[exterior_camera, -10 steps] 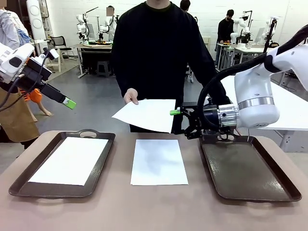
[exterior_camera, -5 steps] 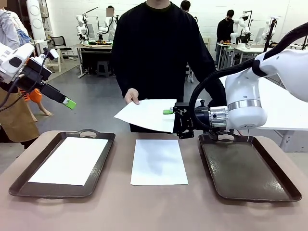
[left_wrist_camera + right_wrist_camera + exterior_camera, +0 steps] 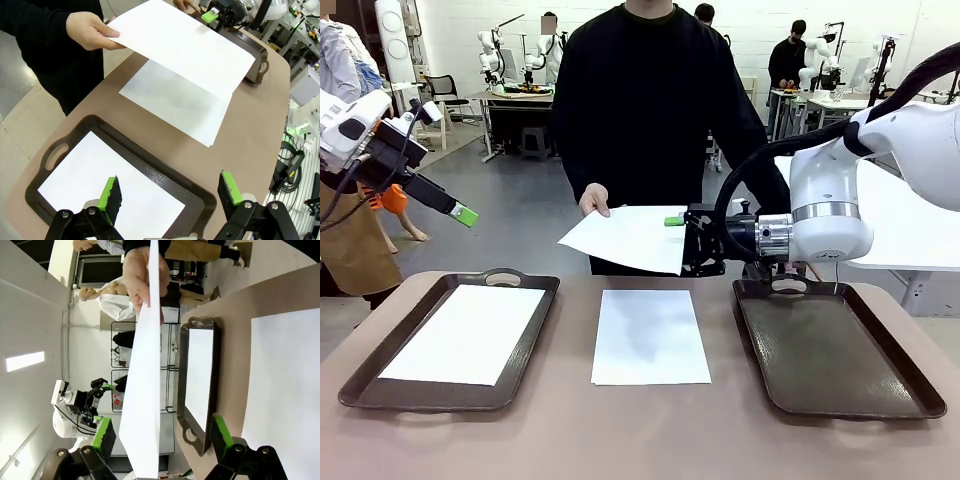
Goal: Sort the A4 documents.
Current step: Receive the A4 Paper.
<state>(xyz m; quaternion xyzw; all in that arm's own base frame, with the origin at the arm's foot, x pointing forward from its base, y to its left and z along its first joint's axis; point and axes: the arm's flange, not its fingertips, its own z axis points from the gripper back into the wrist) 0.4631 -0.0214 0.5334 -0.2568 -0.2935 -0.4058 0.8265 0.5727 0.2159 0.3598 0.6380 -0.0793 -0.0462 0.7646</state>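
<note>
I can read no text, label, brand or number in any of my views. The sheets [image 3: 650, 337] are blank white, and the trays [image 3: 840, 350] are plain dark brown.

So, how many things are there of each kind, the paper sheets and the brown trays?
A4 documents: 3 (one in the left tray, one on the table, one in the person's hand)
Brown trays: 2
Total: 5
</note>
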